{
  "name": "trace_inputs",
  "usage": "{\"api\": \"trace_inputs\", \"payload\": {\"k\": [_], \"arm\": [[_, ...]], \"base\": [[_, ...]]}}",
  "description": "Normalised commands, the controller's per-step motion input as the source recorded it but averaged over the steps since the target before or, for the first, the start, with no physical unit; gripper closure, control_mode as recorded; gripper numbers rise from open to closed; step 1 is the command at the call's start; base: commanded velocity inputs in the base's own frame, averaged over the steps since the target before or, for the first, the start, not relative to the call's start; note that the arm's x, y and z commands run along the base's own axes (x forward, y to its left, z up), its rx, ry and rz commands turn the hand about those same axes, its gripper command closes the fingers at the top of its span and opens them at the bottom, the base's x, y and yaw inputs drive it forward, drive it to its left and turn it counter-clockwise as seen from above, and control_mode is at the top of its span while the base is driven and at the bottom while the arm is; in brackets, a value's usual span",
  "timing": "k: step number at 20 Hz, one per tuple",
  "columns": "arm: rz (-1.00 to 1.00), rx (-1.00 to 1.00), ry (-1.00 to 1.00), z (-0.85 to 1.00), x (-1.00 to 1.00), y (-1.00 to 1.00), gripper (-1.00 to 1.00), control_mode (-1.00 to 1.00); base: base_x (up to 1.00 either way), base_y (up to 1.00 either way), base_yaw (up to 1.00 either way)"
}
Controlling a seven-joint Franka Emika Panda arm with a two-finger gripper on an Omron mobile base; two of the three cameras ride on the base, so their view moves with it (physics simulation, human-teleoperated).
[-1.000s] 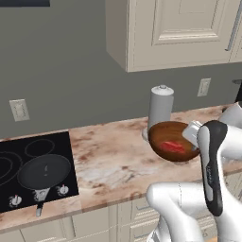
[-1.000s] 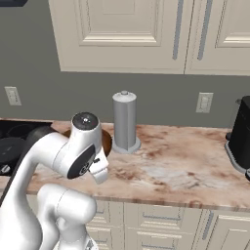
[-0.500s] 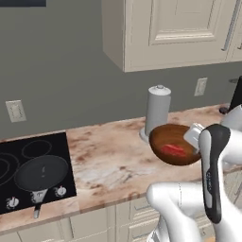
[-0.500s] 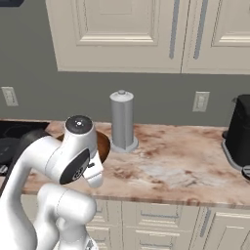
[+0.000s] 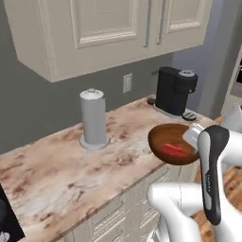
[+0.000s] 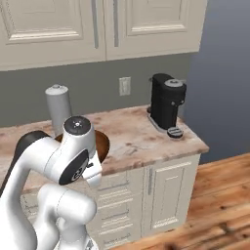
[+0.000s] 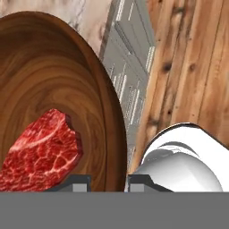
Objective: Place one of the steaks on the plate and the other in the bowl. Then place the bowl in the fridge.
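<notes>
Fingers (image 7: 107, 182) pinching the bowl's (image 7: 49, 85) rim, one tip either side, steak (image 7: 40, 152) lying inside, bowl carried just off the bench (image 5: 71, 179) edge.

Glossy white rounded arm (image 6: 53, 161) links, dark grey joint bands, round grey-black end cap.
</notes>
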Motion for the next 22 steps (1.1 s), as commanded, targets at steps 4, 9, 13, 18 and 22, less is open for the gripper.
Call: {"api": "trace_inputs", "payload": {"k": [4, 9, 13, 18, 22], "arm": [[0.0, 0.0, 0.0, 0.0, 0.0, 0.0, 1.0, 1.0], [0.0, 0.0, 0.0, 0.0, 0.0, 0.0, 1.0, 1.0], [0.0, 0.0, 0.0, 0.0, 0.0, 0.0, 1.0, 1.0], [0.0, 0.0, 0.0, 0.0, 0.0, 0.0, 1.0, 1.0], [0.0, 0.0, 0.0, 0.0, 0.0, 0.0, 1.0, 1.0]], "base": [[0.1, -0.98, -0.69], [0.15, -1.0, -0.62], [0.44, -0.96, -0.62], [0.42, -0.78, -0.67], [0.48, -0.62, -0.69]]}}
